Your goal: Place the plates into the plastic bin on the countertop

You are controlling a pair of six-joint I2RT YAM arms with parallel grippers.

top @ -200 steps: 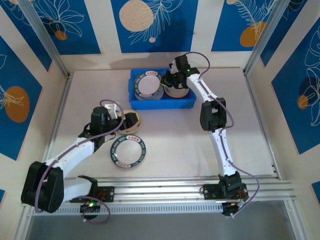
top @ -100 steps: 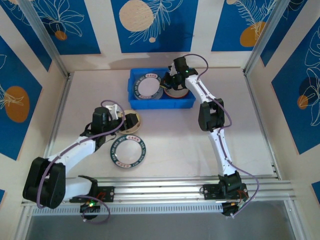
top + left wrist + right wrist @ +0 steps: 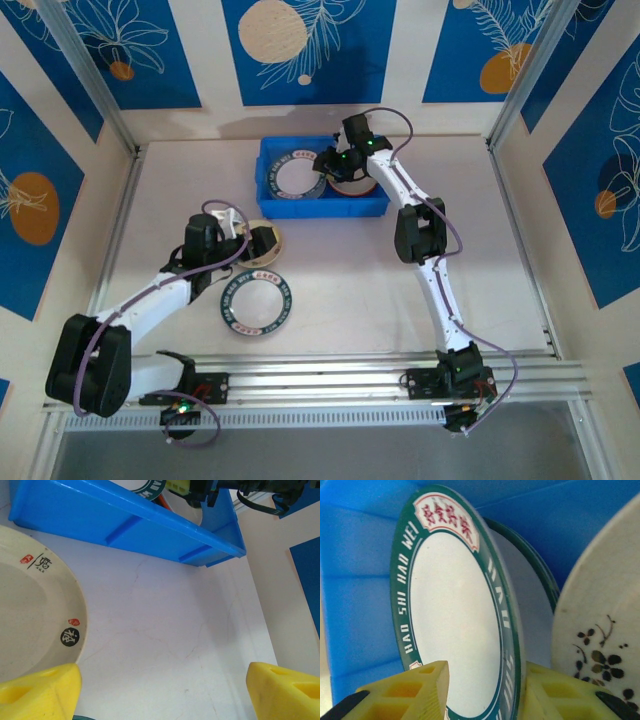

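Observation:
The blue plastic bin [image 3: 325, 209] stands at the back of the countertop [image 3: 340, 270]. Inside it my right gripper [image 3: 332, 165] is open around the rim of a white, green-rimmed plate [image 3: 452, 610], which leans on edge. One finger [image 3: 555, 695] touches its back; the other [image 3: 415, 690] stands clear of its face. Behind it lies another green-rimmed plate [image 3: 540, 580], and a cream flowered plate [image 3: 600, 630] is at the right. My left gripper [image 3: 262, 243] is open over bare countertop beside a cream plate [image 3: 35, 615]. A green-rimmed plate [image 3: 255, 300] lies nearer me.
Aluminium rails [image 3: 115, 240] and blue floral wall panels [image 3: 300, 50] frame the work surface. The bin's long near wall [image 3: 125, 522] runs just beyond my left gripper [image 3: 165, 690]. Bare countertop stretches right of the right arm.
My right gripper has barely moved inside the bin at the green-rimmed plate and its jaws have parted from it. The left arm has stayed where it was.

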